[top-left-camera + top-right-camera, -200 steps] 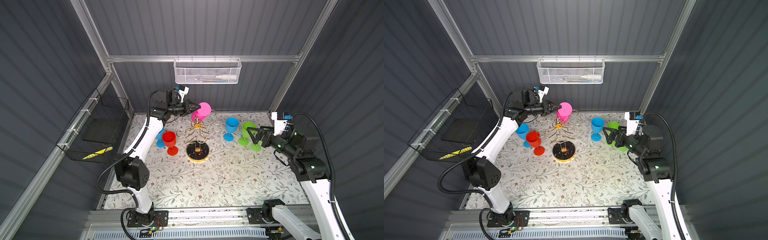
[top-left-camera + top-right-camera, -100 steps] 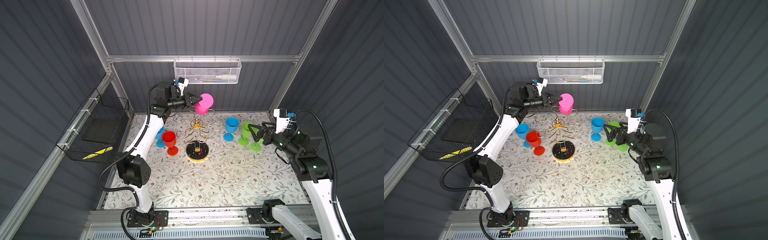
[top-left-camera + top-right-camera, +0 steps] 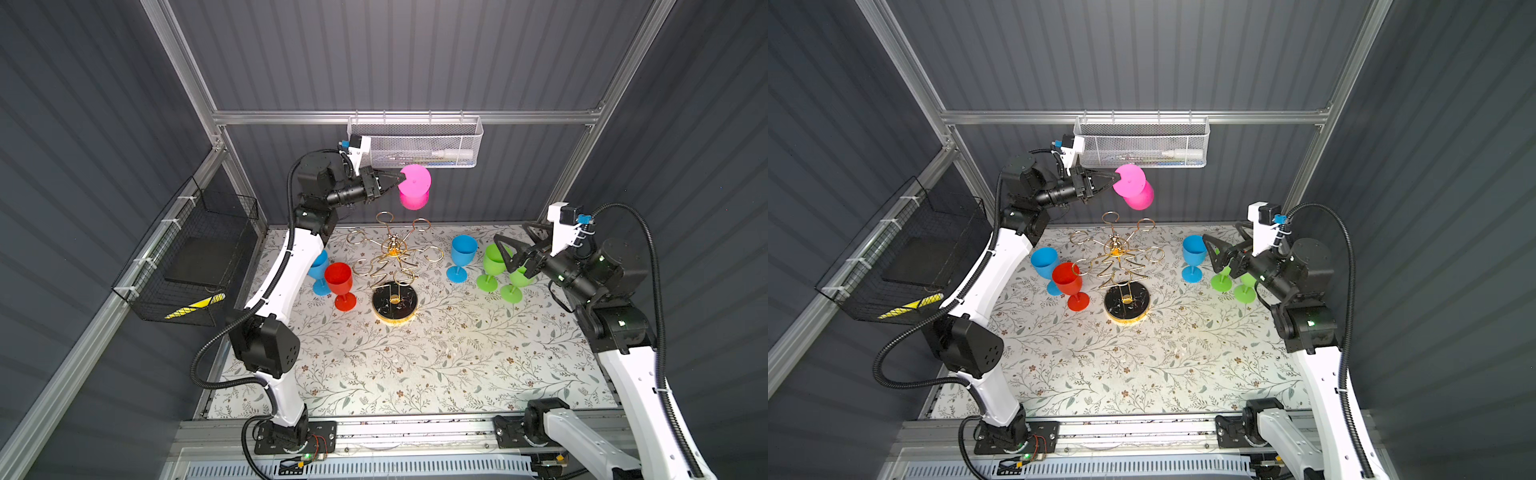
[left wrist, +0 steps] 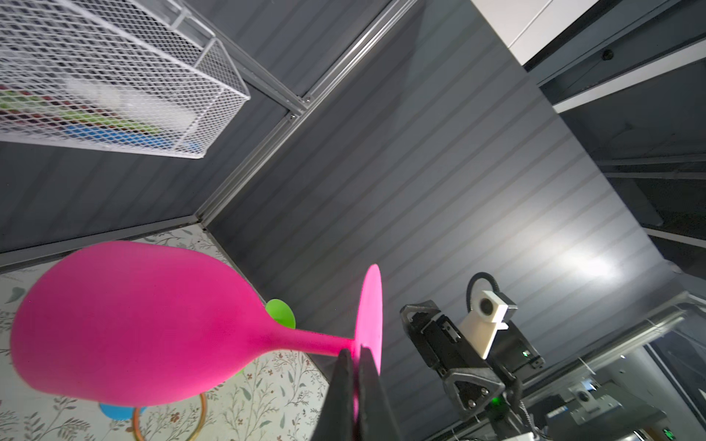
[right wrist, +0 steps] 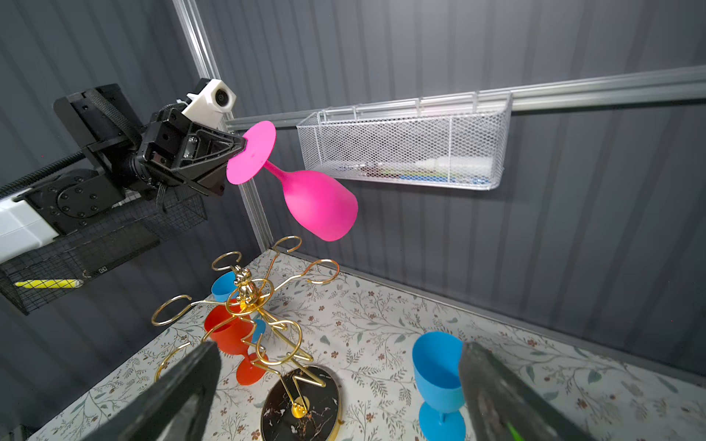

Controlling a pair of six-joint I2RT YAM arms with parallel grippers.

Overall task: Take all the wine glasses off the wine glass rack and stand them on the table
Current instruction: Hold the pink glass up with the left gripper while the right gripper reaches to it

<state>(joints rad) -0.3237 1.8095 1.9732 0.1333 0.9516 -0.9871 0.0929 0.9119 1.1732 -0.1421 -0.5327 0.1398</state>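
**Pink glass held clear above the empty rack**

The gold wine glass rack (image 3: 392, 249) stands mid-table on its black marbled base, and every ring loop that shows is bare. Above its rear loops, well clear of the wire, hangs the pink wine glass (image 3: 413, 189). It sits just below the white mesh basket (image 3: 415, 143) on the back wall.

The left gripper (image 3: 401, 179) is clamped thin on the rim of the glass's foot. From the fingertips the glass lies off to the left. Its long axis slants from the foot down through the stem to the bowl, which points mouth-down and away from that arm.

The right gripper (image 3: 511, 235) stands spread wide and empty beside the green wine glasses (image 3: 492, 262), well apart from the pink one. I judge any set-down to be the right arm's job, after a handover.

No brand or writing is legible. A yellow-and-black striped strip (image 3: 195, 305) in the black wire basket carries no readable text.
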